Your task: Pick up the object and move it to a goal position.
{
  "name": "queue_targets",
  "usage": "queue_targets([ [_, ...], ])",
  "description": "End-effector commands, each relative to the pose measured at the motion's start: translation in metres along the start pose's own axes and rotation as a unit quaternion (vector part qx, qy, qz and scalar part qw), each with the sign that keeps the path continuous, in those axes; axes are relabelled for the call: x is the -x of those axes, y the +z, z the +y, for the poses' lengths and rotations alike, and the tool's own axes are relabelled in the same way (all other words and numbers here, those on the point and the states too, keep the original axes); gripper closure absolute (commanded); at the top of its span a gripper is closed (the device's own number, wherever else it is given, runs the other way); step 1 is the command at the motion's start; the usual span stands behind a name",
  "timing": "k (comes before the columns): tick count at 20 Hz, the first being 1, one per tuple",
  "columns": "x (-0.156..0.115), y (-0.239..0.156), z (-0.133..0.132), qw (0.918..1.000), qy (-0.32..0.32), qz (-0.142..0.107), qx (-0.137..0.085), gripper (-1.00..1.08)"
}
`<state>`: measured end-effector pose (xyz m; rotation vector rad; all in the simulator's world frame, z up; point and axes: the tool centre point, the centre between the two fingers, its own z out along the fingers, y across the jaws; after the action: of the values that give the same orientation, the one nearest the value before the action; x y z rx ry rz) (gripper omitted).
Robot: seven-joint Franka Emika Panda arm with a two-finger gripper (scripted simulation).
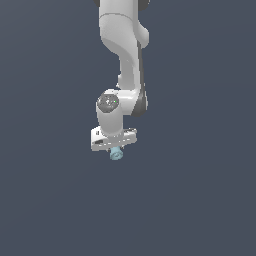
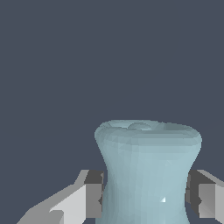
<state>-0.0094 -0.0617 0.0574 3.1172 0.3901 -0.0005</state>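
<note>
Exterior view: one white Panda arm (image 1: 127, 55) enters from the top centre of the frame and descends to a rounded wrist joint near mid-frame, ending in a white gripper (image 1: 115, 149) whose flat body lies roughly level, slightly tilted. Directly beneath the gripper body, just below the frame's centre, sits the object (image 1: 116, 154), a tiny pale-blue spool, one round flared end facing the camera. Background is a uniform dark slate surface (image 1: 200, 200); whether the spool touches it cannot be told. Wrist view: the object (image 2: 148, 170) fills the lower centre of the frame, flared rim uppermost in the picture, narrow waist below. Two fingers, one grey-and-white pad (image 2: 89, 199) at lower left and another at lower right, stand against the waist on either side, closed onto the spool with no visible gap.
</note>
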Motion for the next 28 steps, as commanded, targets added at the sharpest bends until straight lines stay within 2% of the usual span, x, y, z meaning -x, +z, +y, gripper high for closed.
queue_targets([
  [1, -0.001, -0.006, -0.010, 1.0000, -0.001, 0.001, 0.000, 1.08],
  [8, -0.005, -0.038, -0.062, 1.0000, -0.001, 0.000, 0.000, 1.08],
  [24, -0.021, -0.150, -0.238, 1.0000, -0.001, 0.000, 0.001, 1.08],
  [28, -0.026, -0.173, -0.274, 1.0000, -0.001, 0.000, 0.001, 1.08],
])
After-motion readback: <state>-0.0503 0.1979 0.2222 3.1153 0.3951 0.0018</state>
